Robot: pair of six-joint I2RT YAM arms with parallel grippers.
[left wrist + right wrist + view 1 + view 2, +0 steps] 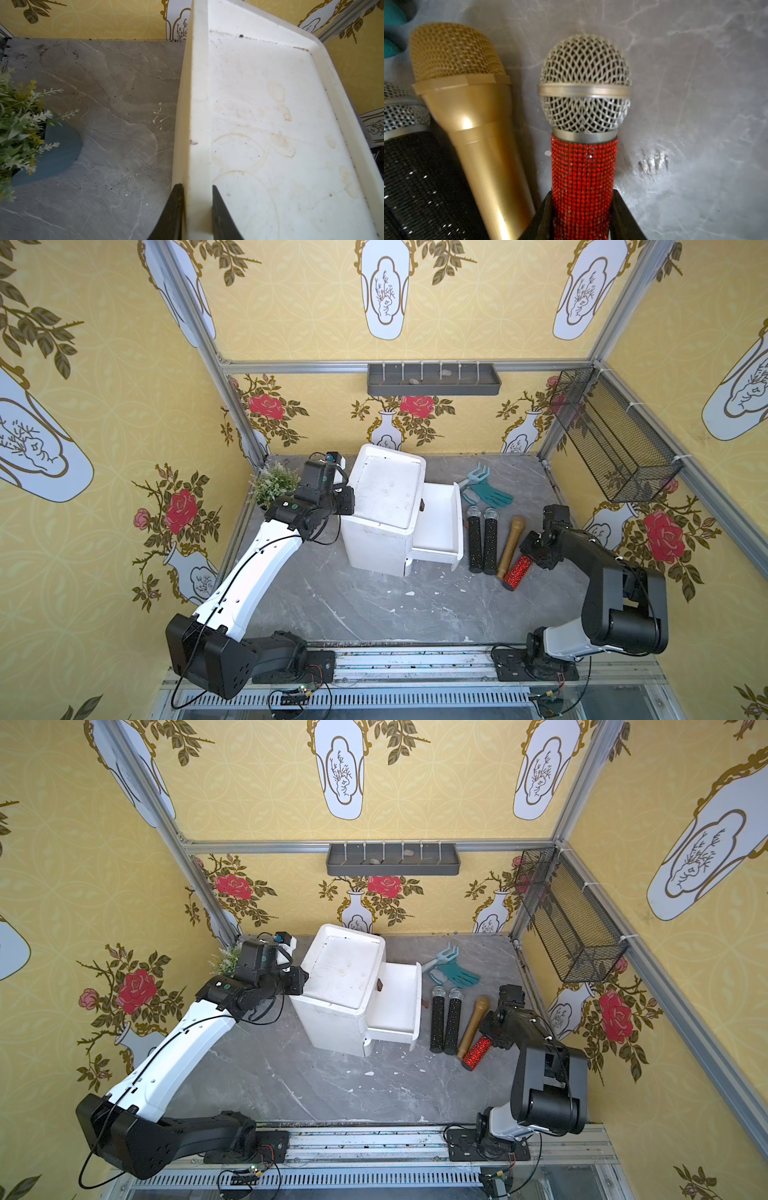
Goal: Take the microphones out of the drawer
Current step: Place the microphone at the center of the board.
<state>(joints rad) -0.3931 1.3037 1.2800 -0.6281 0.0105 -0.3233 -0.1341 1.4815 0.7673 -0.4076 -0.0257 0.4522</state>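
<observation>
On the marble bench point(374, 605), outside the open drawer point(436, 522), the red rhinestone microphone point(583, 176) is lying beside the gold microphone point(477, 124), the right tool point(582, 194) opening around its handle. The left tool point(196, 186) is pinching the white cabinet point(197, 104) by its rim. Set-down seems in hand; releasing has likely begun.

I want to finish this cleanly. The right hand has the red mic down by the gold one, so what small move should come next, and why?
Probably keep opening the right hand and let go. The red mic seems to lie on the table beside the gold mic, clear of the open drawer, and the hand is opening around its handle.
</observation>
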